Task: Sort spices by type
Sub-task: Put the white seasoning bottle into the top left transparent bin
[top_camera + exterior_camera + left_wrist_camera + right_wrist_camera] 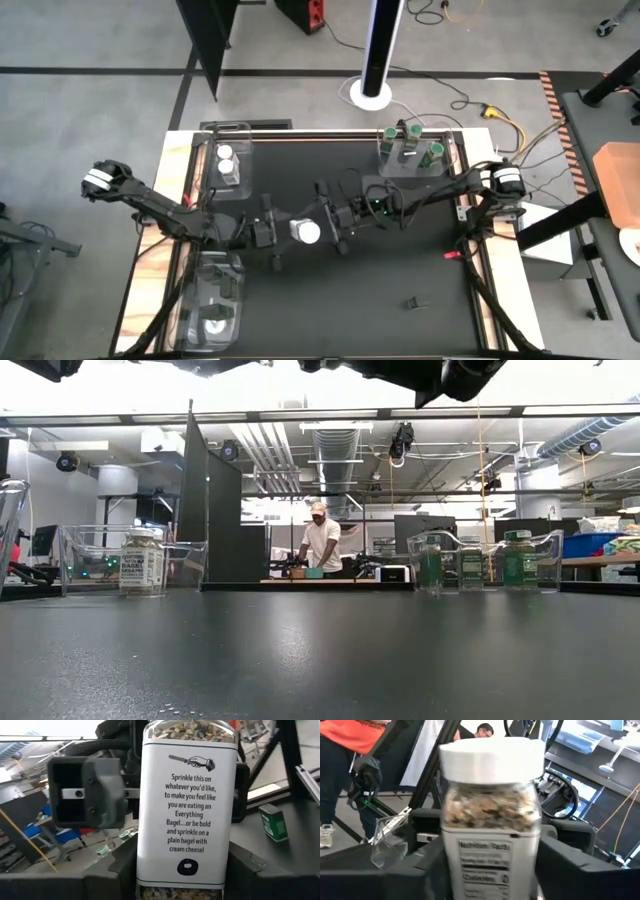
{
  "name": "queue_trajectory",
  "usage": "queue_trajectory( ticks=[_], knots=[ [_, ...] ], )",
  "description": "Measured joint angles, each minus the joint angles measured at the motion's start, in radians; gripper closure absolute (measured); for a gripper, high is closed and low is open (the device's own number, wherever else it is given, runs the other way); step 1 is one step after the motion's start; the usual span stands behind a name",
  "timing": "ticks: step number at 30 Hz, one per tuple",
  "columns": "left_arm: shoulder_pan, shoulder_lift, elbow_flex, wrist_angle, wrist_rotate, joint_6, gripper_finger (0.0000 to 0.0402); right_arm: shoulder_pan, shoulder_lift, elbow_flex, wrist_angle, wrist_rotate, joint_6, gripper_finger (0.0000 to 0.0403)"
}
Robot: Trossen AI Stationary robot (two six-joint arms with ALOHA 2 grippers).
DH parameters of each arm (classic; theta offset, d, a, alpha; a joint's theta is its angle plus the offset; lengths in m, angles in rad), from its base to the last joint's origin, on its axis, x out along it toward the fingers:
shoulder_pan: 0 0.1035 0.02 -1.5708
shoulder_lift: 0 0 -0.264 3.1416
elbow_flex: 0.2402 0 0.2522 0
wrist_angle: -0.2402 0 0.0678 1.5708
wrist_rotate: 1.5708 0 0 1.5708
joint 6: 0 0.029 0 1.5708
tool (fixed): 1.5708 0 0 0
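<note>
At the far left of the black desk (pixel 400 270), a clear tray (pixel 227 165) near the back edge holds two white-lidded spice jars (pixel 226 160), and a second clear tray (pixel 212 305) at the front left corner holds one more white-lidded jar (pixel 214 325). Toward the middle, the left claw (pixel 277 232) and the right claw (pixel 335 222) meet over the desk with a single everything bagel seasoning jar (pixel 305 232) between them, both claws closed on its sides and the jar lifted clear of the desk. This jar has a flat round white lid, a clear body filled with a mix of pale and dark seeds, and a white label. One face of the label carries a small drawing of a hand with a knife and reads "Sprinkle this on whatever you'd like, to make you feel like you are eating an Everything Bagel...or be bold and sprinkle on a plain bagel with cream cheese!"; the opposite face shows a nutrition facts panel too blurred to read. At the back right, a third clear tray (pixel 412 155) holds three green-lidded spice jars (pixel 411 153).
</note>
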Motion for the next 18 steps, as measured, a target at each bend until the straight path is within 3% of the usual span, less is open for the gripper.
queue_trajectory(
  ticks=[5,9,14,18],
  knots=[
    [-0.001,0.004,0.000,0.000,-0.084,-0.009,0.0224,-0.001,0.019,0.014,0.005,-0.001,-0.015,0.0214],
    [-0.003,0.005,-0.001,-0.023,-0.138,-0.027,0.0214,-0.003,0.029,0.017,-0.002,0.004,-0.015,0.0213],
    [0.001,0.005,-0.001,-0.032,-0.207,-0.042,0.0100,-0.002,0.017,0.015,-0.063,0.089,-0.022,0.0213],
    [-0.002,0.005,0.001,-0.059,-0.338,-0.056,0.0050,-0.001,-0.019,0.015,-0.161,0.187,-0.052,0.0213]
  ],
)
